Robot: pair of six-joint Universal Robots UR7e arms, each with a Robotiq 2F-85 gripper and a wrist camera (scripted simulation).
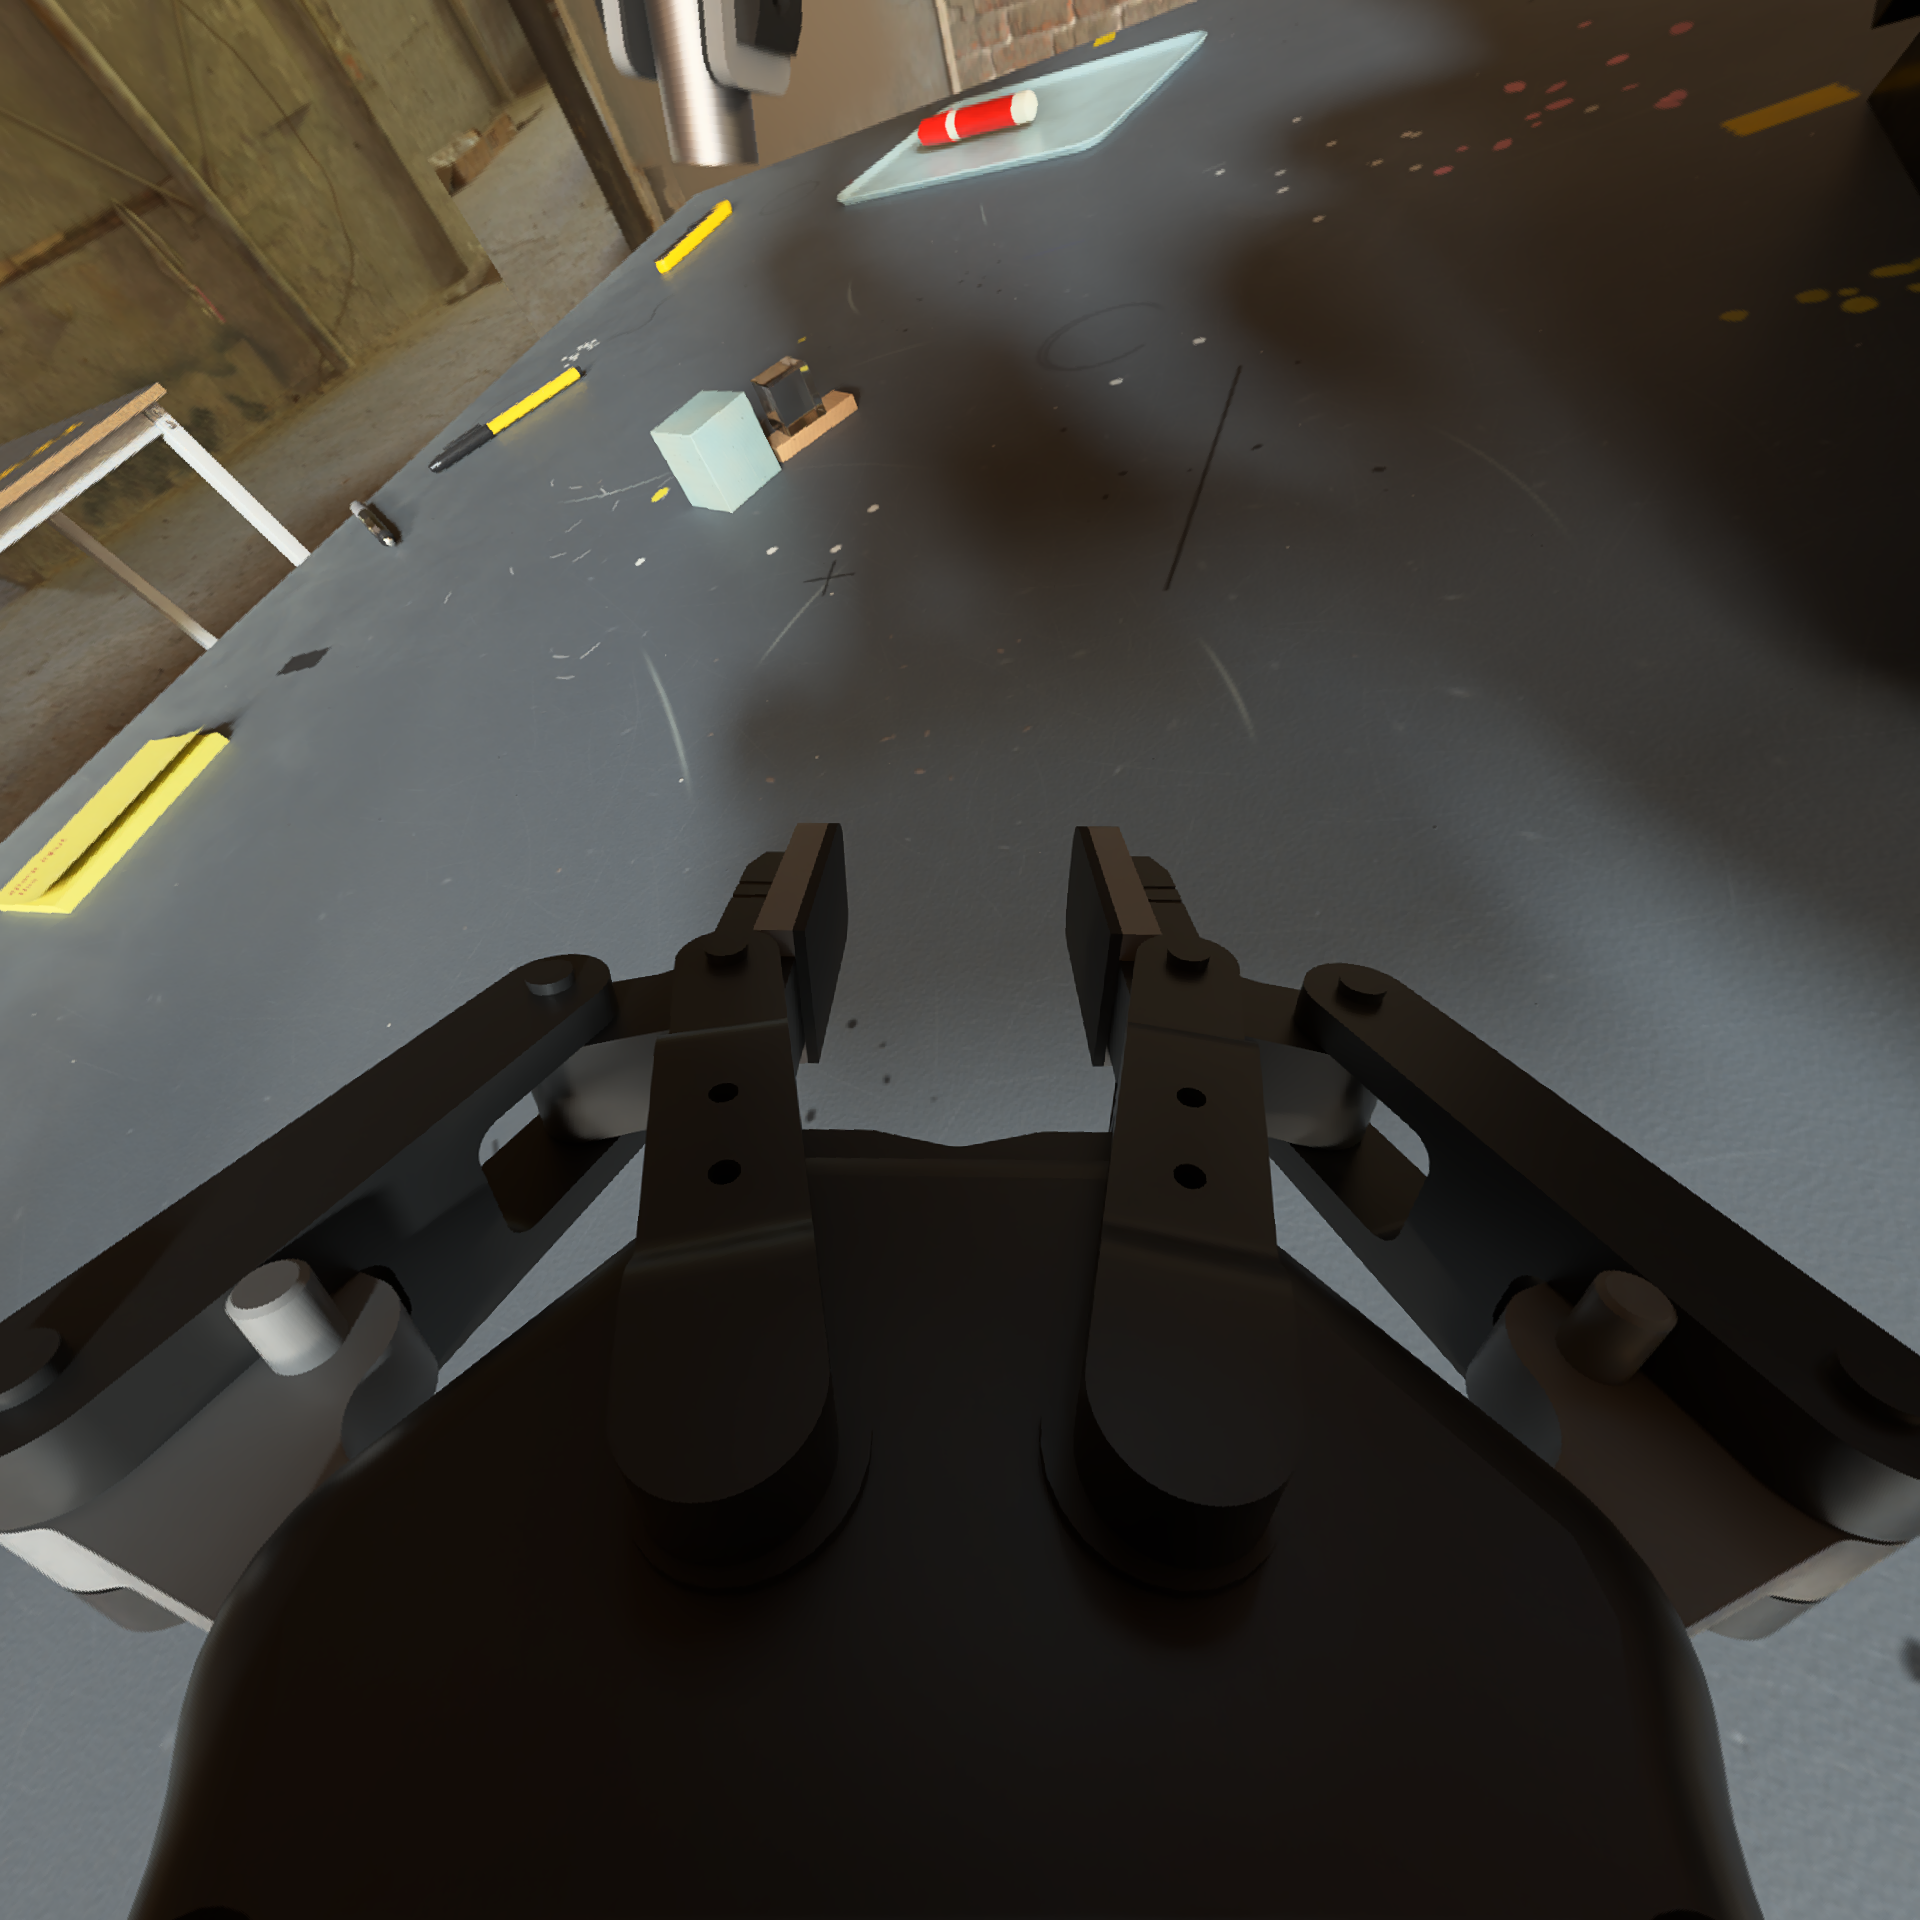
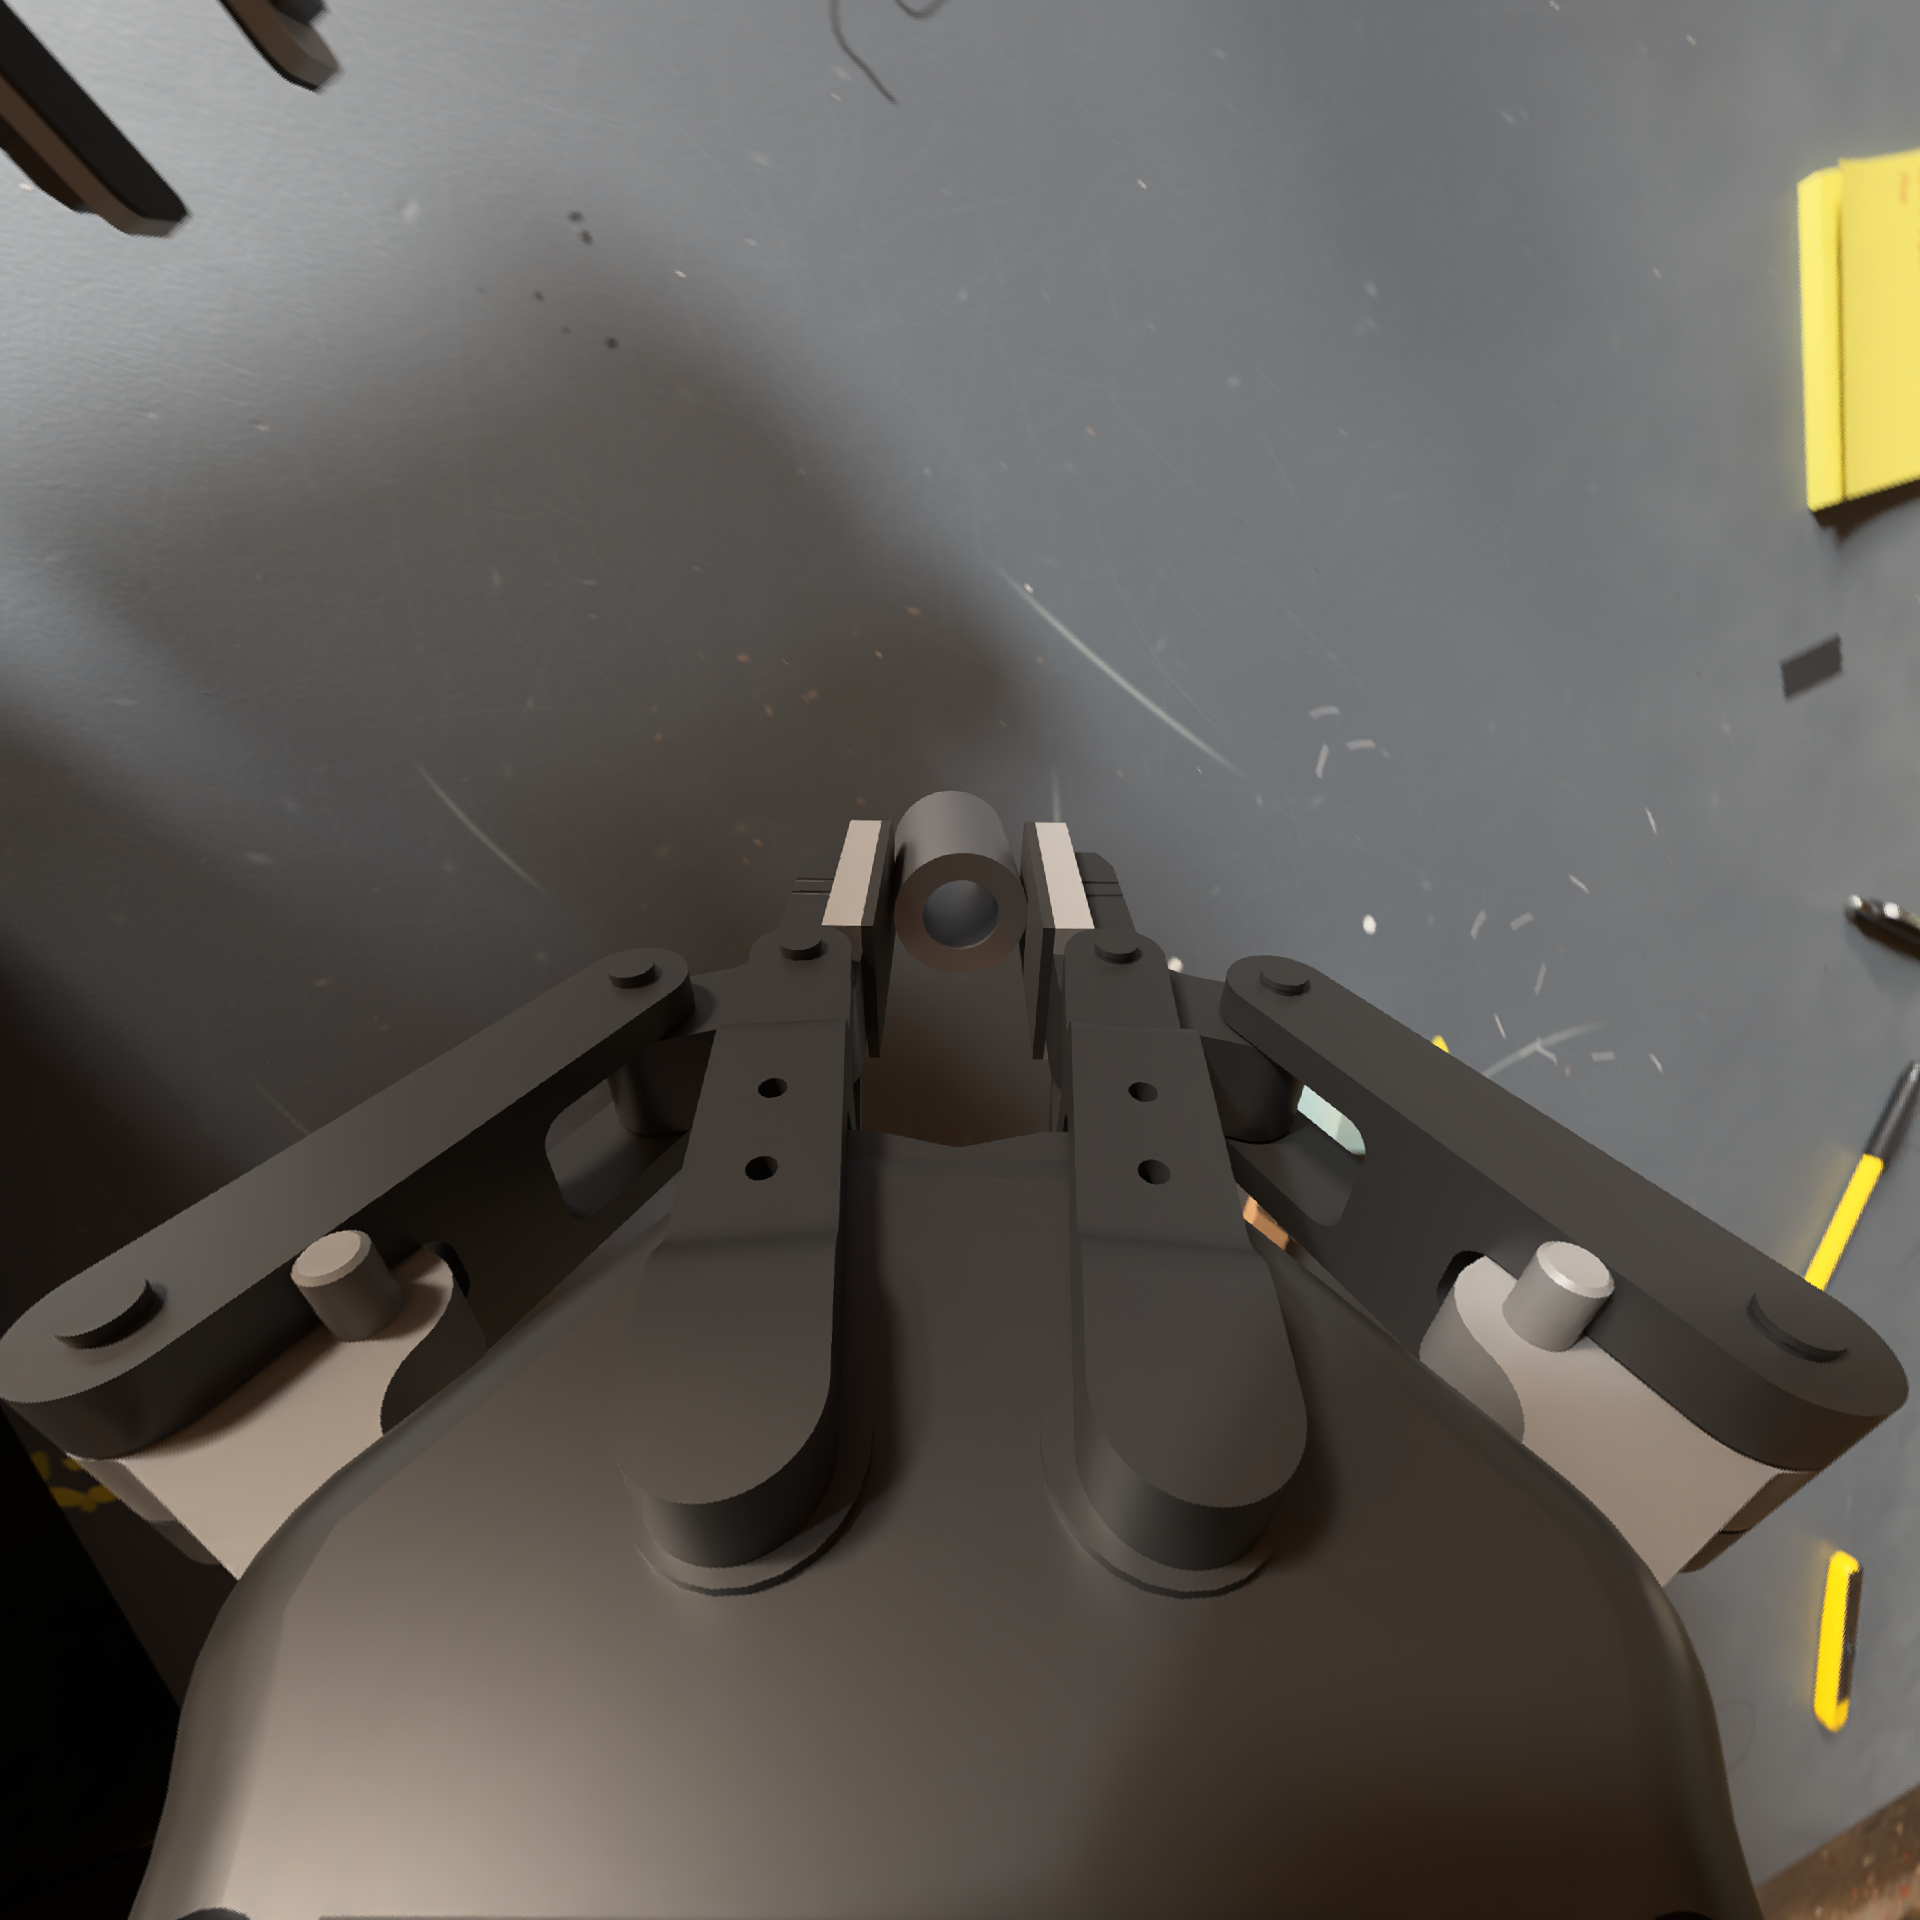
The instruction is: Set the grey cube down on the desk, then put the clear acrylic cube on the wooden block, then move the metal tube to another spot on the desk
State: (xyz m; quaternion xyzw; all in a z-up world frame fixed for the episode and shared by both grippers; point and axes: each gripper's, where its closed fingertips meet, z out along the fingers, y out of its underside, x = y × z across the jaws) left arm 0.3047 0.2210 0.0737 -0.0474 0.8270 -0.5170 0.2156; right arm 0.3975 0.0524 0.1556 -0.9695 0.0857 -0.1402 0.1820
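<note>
In the left wrist view the pale grey cube rests on the dark desk, far from my fingers. Right beside it the clear acrylic cube sits on the flat wooden block. My left gripper is open and empty, above bare desk. My right gripper is shut on the metal tube and holds it above the desk. The tube also shows at the top of the left wrist view, hanging in the air.
A glass tray holds a red cylinder at the far end. Along the desk's left edge lie a yellow notepad, a yellow-black marker, a small metal clip and a yellow bar. A small table stands beyond that edge.
</note>
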